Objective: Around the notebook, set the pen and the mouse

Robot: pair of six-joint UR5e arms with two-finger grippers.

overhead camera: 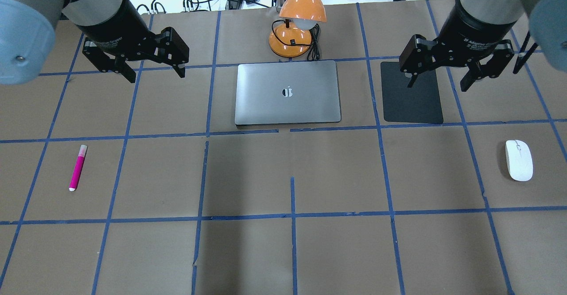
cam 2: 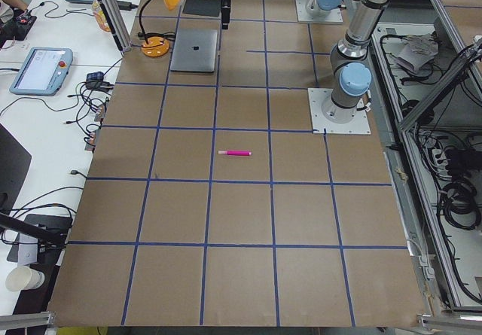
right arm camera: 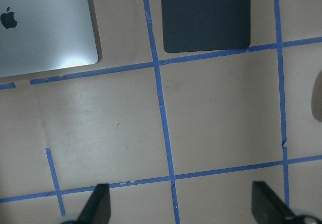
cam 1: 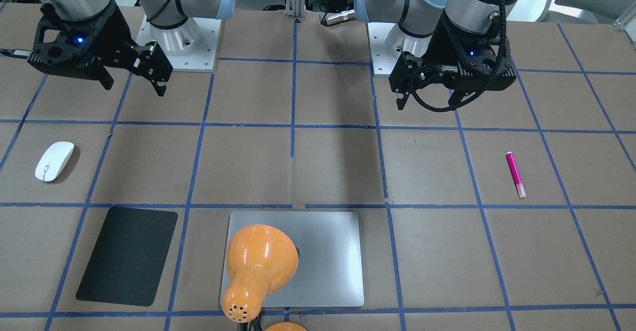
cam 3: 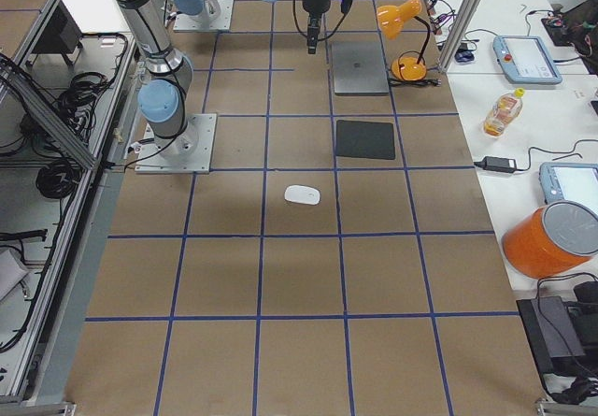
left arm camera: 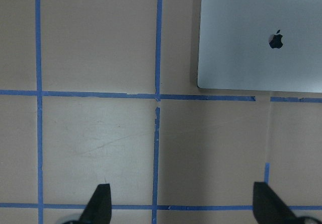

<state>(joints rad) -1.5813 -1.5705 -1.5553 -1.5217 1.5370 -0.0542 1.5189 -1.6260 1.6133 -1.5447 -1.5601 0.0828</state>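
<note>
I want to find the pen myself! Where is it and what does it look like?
Find the big silver notebook beside the orange lamp. From there, toward the robot's left and nearer the robot, the pen lies alone on the brown table. It is the only bright pink thing, slim with a pale end.

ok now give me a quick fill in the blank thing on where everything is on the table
1. The pen lies on the robot's ____ side.
2. The mouse lies on the robot's ____ side, apart from the notebook.
3. The left gripper and the right gripper both stand ____, holding nothing.
4. The lamp at the notebook's far edge is ____ in colour.

Missing words: left; right; open; orange.
</note>
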